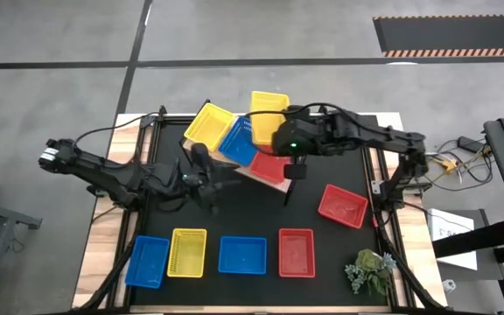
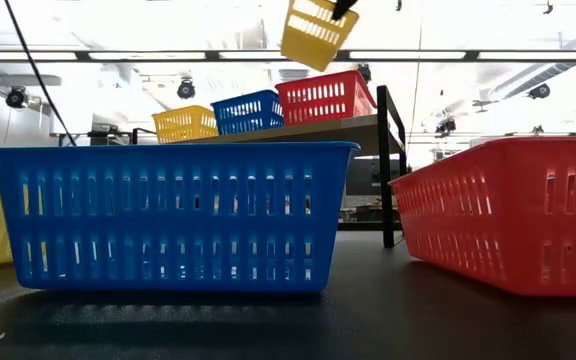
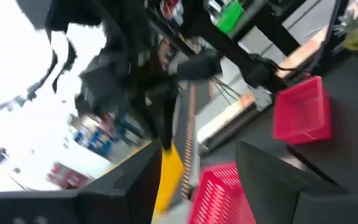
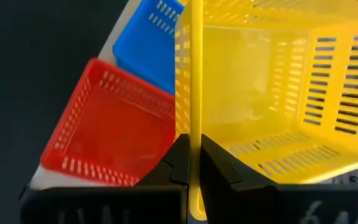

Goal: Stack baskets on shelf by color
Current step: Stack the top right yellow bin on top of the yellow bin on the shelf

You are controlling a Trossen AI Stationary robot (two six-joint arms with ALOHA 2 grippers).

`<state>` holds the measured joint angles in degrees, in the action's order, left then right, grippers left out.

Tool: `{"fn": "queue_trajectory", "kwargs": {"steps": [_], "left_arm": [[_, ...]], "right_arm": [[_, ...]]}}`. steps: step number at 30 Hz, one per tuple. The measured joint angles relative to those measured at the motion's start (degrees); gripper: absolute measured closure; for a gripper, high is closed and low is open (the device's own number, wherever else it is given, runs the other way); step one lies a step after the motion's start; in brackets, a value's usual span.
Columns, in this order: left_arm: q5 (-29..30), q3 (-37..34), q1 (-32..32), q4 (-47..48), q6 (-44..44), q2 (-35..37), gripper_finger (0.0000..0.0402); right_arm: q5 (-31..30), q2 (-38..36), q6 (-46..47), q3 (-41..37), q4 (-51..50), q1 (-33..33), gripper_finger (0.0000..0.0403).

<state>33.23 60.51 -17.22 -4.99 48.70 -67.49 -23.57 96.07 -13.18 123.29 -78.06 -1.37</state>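
The wooden shelf [image 1: 250, 175] stands askew at mid-table and carries one yellow basket [image 1: 209, 122], one blue basket [image 1: 238, 142] and one red basket [image 1: 269, 166] in a row; the low view also shows them on its plank [image 2: 353, 128]. My right gripper [image 1: 280, 129] is shut on a second yellow basket [image 1: 268, 107] above the shelf. That basket shows tilted at the top of the low view [image 2: 313, 32]. My left gripper [image 1: 203, 166] is open and empty beside the shelf's left end. My right gripper pinches the yellow basket's rim and side wall [image 4: 195, 124], one finger inside the basket and one outside. The basket is lifted clear above the shelf and hangs tilted, with its open side facing the wrist camera.
Along the table's near side stand a blue basket [image 1: 147, 261], a yellow basket [image 1: 188, 252], a blue basket [image 1: 241, 255] and a red basket [image 1: 297, 252]. Another red basket [image 1: 343, 205] sits at the right, with a small plant [image 1: 370, 269] at the near right corner.
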Motion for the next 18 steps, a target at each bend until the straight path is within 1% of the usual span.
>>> {"fn": "queue_trajectory", "kwargs": {"steps": [3,7,10,14,18], "left_arm": [[-0.16,0.0,0.72,-3.72,5.78,-2.17,0.0212],[-0.13,-0.04,2.95,-5.81,9.46,-3.24,0.0212],[-0.62,-0.04,5.18,-6.56,9.76,-3.29,0.0212],[-3.93,-0.04,8.63,-6.59,8.72,-4.04,0.0212],[-4.24,-0.07,11.91,-6.48,8.67,-6.32,0.0221]], "right_arm": [[0.01,3.16,-1.59,3.9,-0.81,-0.01,0.0394],[0.63,6.21,-2.26,7.89,-2.32,0.0,0.0394],[1.49,7.49,-2.48,9.47,-2.48,0.0,0.0394],[1.51,8.1,-2.16,9.82,-2.52,-0.02,0.0394],[1.52,8.31,-1.26,9.78,-2.5,0.0,0.0394]]}}
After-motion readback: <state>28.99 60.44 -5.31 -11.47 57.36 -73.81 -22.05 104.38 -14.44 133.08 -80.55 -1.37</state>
